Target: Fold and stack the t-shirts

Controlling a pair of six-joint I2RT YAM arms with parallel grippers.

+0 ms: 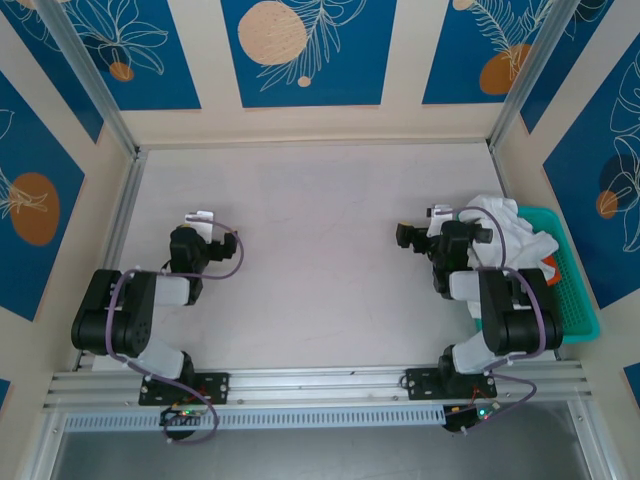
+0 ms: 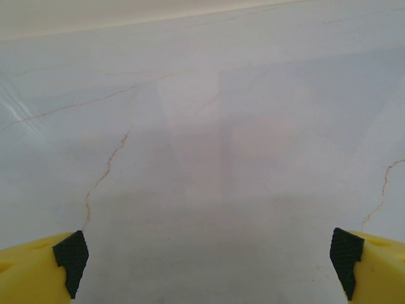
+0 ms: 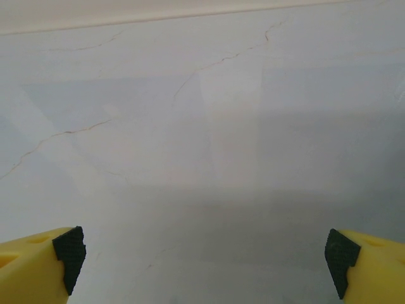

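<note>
A crumpled white t-shirt (image 1: 505, 225) lies heaped in the teal lattice basket (image 1: 575, 300) at the table's right edge, with a bit of orange t-shirt (image 1: 551, 266) peeking out beneath it. My right gripper (image 1: 432, 214) hovers just left of the basket, apart from the cloth, and stands open over bare table (image 3: 209, 272). On the left side my left gripper (image 1: 201, 217) is open too, its yellow fingers (image 2: 38, 272) wide apart with nothing between them. No dark green shirt is in sight.
The pale marbled table (image 1: 320, 250) stretches between the arms. Aluminium rails (image 1: 120, 215) and patterned walls border it on the left, back and right.
</note>
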